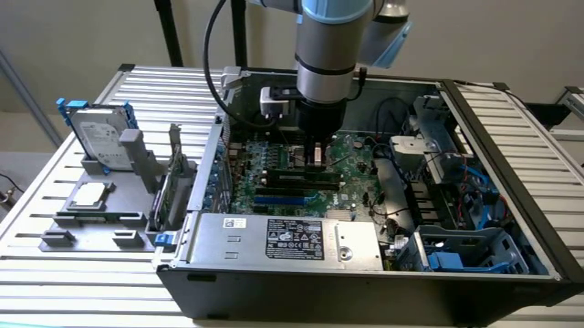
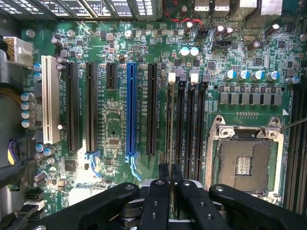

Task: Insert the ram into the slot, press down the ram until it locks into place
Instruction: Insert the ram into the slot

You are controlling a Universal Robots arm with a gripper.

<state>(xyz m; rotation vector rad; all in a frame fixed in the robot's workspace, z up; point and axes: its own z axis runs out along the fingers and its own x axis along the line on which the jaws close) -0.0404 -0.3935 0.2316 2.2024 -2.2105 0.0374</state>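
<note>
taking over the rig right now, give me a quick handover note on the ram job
Gripper: jaws shut on the ram, which is seen edge-on from the wrist view.
Ram: lined up along the slot, the outermost black memory socket on the side nearest the long expansion slots, inside the open computer case.
Done: the ram is in the jaws and aligned with the slot.
Left: I cannot tell whether it is seated. Nothing shows it locked, so pressing down until it locks is not done.
</note>
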